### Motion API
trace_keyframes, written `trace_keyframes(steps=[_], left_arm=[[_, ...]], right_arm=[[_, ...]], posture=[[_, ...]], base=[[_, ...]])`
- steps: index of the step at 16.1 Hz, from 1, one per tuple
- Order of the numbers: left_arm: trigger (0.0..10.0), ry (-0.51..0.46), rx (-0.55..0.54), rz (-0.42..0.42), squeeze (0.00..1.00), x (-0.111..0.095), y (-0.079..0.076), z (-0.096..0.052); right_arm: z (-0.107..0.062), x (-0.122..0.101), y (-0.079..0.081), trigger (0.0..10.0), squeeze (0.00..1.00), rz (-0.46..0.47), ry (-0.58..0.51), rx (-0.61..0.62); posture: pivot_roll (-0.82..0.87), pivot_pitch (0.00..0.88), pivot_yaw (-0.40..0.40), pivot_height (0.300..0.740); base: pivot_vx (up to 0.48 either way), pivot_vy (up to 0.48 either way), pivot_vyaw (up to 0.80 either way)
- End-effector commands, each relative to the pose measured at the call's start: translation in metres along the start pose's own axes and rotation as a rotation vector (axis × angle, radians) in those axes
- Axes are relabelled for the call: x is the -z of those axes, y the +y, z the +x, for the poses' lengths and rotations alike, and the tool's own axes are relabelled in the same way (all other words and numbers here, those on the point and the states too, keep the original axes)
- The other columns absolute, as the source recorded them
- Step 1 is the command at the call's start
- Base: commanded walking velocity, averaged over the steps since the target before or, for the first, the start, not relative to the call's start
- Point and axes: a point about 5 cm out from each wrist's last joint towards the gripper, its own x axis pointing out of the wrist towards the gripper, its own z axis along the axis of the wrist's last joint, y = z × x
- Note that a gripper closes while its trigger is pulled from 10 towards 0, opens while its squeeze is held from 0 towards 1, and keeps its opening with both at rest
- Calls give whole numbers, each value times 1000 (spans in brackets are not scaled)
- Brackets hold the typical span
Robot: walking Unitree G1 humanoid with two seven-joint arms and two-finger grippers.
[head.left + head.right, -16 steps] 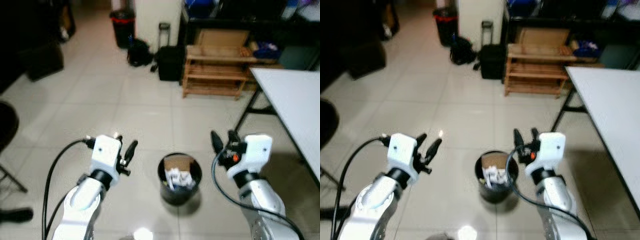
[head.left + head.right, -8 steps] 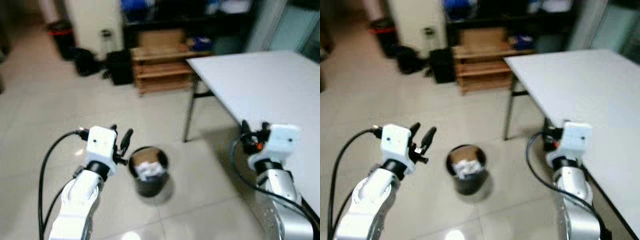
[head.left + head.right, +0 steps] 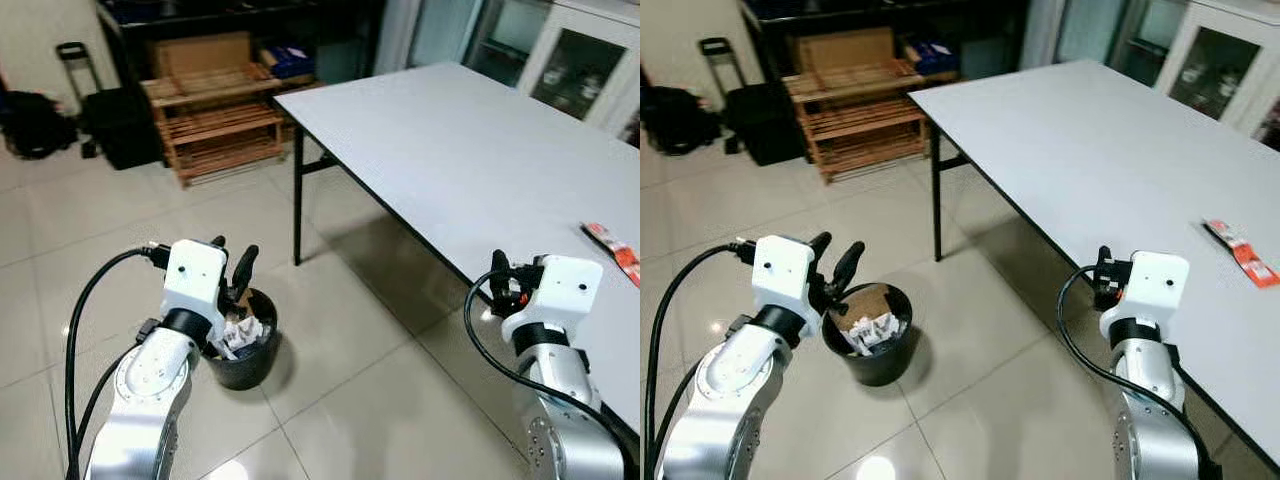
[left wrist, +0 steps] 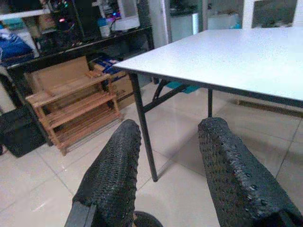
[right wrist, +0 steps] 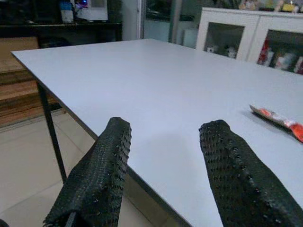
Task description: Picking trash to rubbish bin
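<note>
Wrapper [image 3: 1238, 251] on table [image 3: 1090, 140], apart from open right pincer [image 5: 163, 165].

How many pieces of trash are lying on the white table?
1: a red and white wrapper lies near the white table's right side, ahead of the right gripper. The table runs beyond the picture's edge, so more may be hidden.

An office-like room: white table [image 3: 1110, 150], glass-door cabinet [image 3: 1215, 65], tiled floor [image 3: 970, 330].
</note>
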Motion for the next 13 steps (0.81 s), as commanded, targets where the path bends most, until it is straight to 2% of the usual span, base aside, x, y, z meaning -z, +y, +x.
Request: trace_keyframes(steps=[1,5,13], left_arm=[[10000,-6,10,0,0,-2,0,2],[10000,-12,44,8,0,-4,0,4],[10000,-9,46,17,0,-6,4,8]], right_arm=[[-1,5,-4,10000,0,-13,30,28],[-5,8,-5,10000,0,25,37,60],[-3,7,7,10000,0,60,39,12]], posture=[[-25,0,-16,740],[-29,0,3,740],[-17,0,3,740]], base=[[0,0,-800],[0,0,-800],[337,0,-800]])
